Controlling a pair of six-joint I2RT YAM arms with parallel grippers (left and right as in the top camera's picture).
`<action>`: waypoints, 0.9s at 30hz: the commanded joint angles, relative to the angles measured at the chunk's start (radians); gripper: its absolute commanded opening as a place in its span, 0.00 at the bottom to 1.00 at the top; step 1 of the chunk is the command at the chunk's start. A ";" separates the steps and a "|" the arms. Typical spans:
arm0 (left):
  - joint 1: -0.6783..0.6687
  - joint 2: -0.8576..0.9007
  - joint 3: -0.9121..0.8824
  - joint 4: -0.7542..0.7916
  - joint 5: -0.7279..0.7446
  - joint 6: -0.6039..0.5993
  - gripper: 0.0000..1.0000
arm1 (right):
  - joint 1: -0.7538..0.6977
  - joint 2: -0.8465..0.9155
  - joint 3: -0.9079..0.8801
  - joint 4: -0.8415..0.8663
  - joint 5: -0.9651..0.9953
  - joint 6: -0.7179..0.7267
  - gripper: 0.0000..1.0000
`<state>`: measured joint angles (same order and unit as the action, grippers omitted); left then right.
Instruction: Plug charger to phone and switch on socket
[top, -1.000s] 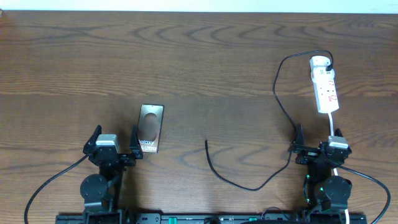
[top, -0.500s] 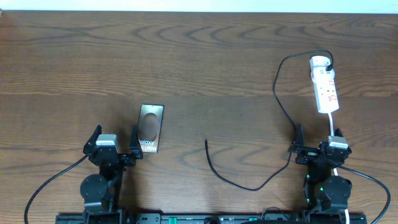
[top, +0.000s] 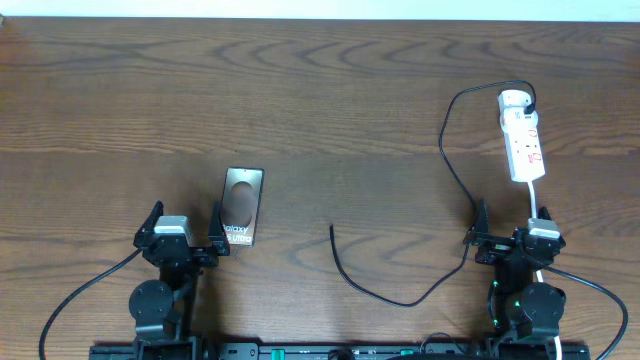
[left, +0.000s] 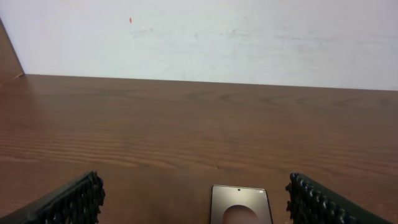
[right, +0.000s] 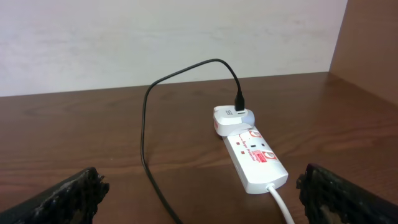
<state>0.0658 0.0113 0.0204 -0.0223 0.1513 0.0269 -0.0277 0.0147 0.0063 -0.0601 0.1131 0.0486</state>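
Above the table (top: 320, 100), left tool (top: 186, 228) and right tool (top: 510, 230) both gape wide, empty.

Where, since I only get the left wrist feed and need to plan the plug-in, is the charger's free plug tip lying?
Observer: Overhead, the charger ends in a free plug tip that lies to the right of the phone, apart from it, between the two arms.
Operator: Is its other end in the power strip?
Observer: Yes, its white adapter sits in the far end of the power strip.
Operator: Is the right end effector holding anything?
Observer: No, the right end effector is open and empty, near the strip's white lead.
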 joint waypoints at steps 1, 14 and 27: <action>0.006 -0.006 -0.016 -0.036 0.021 0.004 0.92 | -0.005 -0.008 -0.001 -0.004 0.008 -0.001 0.99; 0.006 -0.006 -0.016 -0.007 0.021 0.002 0.92 | -0.005 -0.008 -0.001 -0.004 0.008 -0.001 0.99; 0.005 0.153 0.208 -0.143 0.050 -0.163 0.92 | -0.005 -0.008 -0.001 -0.004 0.008 -0.001 0.99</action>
<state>0.0654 0.0654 0.0933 -0.1364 0.1925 -0.1062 -0.0277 0.0147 0.0063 -0.0597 0.1127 0.0483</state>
